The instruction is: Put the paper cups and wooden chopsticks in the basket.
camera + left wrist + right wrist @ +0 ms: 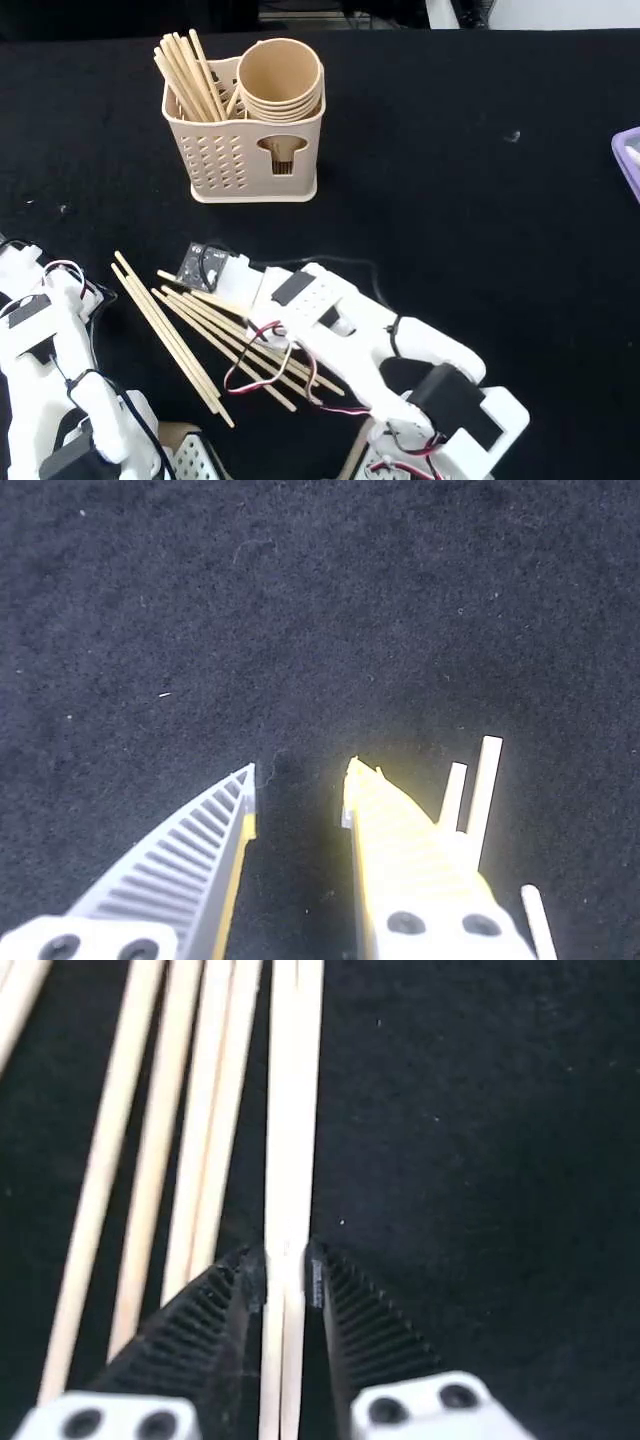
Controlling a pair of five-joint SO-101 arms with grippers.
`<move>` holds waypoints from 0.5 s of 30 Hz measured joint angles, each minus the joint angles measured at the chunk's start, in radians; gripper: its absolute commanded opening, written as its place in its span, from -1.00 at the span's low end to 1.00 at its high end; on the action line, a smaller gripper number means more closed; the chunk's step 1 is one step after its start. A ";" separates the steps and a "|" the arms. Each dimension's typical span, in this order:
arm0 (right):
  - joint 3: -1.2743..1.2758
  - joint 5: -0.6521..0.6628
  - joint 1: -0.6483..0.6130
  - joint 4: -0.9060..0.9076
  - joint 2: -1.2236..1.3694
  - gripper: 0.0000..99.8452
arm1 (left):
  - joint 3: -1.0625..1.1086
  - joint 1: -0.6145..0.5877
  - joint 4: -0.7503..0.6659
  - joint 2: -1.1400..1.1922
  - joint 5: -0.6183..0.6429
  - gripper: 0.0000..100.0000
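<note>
- Surface: black bench [480,200], dark room edge behind. A purple object [628,160] sits at the far right edge, well apart from the work.
- The loose chopsticks [190,330] lie in a shallow fan on the bench between the two arms, long axes diagonal. The fan's right side runs partly under the right arm.
- The right gripper [285,1260] has its fingers [200,1330] clenched on a chopstick pair [292,1110]. The pair runs straight out ahead between them, its long axis in line with the gripper, not across it. Cannot tell whether the pair is off the bench.
- The other sticks [170,1110] lie just beside the held pair, all on one side, near-parallel. Judgement: the nearest may drag along on a lift.
- The left gripper [298,780] has its fingers [400,870] spread over bare bench, holding nothing. Three stick ends [470,790] lie just beside one finger.
- The basket [245,160] stands upright at the far side, well apart from the fan. One compartment holds the standing chopsticks [185,70], the other the stacked paper cups [282,75].
- Judgement: cups done. The held pair must tip upright to enter, and the standing chopsticks crowd that opening.
</note>
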 measured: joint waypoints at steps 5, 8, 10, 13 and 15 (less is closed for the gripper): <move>0.029 -0.002 0.080 0.008 -0.109 -0.98 | 0.000 0.000 0.000 0.000 0.000 -0.71; 0.098 -0.002 0.103 0.009 -0.233 -0.98 | 0.000 0.000 0.000 0.000 0.000 -0.71; 0.146 0.002 0.106 0.009 -0.327 -0.98 | 0.000 0.000 0.000 0.000 0.000 -0.71; 0.175 -0.040 0.107 0.009 -0.491 -0.98 | 0.000 0.000 0.000 0.000 0.000 -0.71; 0.175 -0.097 0.107 0.009 -0.614 -0.98 | 0.000 0.000 0.000 0.000 0.000 -0.71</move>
